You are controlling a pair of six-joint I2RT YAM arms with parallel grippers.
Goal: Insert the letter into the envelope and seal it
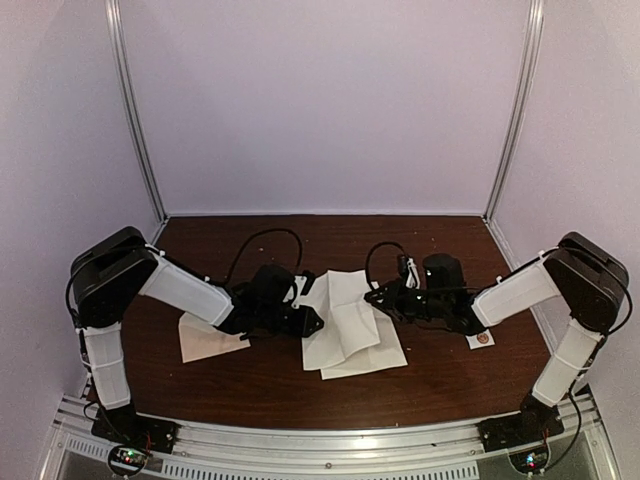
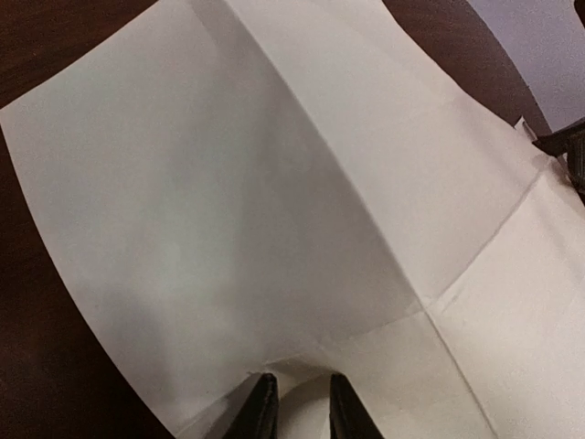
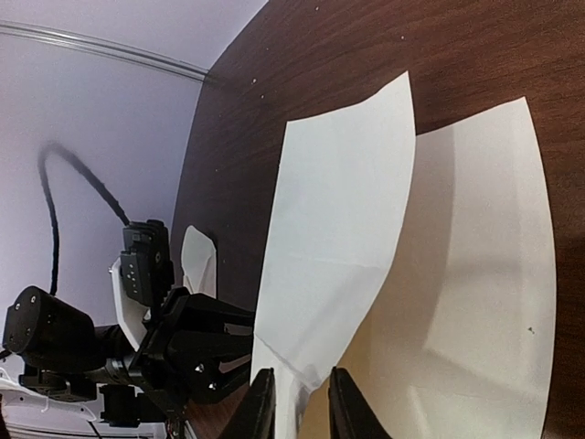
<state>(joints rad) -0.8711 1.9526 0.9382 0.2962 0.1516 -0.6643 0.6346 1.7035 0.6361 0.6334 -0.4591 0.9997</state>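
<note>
Dark wooden bench (image 1: 440, 390) seen from above. The creased letter (image 1: 345, 320) lies at its centre, one flap raised. The small envelope (image 1: 205, 338) sits apart, to the left. The left gripper (image 2: 300, 391) pinches the letter's edge and the right gripper (image 3: 300, 386) reaches for the raised corner. A good fold likely needs edges matched before creasing.

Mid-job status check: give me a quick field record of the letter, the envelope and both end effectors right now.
letter: unfolded, creased, mid-table
envelope: flat on table, left of letter, partly under left arm
left end effector: shut on letter's left edge
right end effector: part open at letter's right edge, not yet holding it
sticker: beside right arm
progress: letter not yet in envelope
</note>
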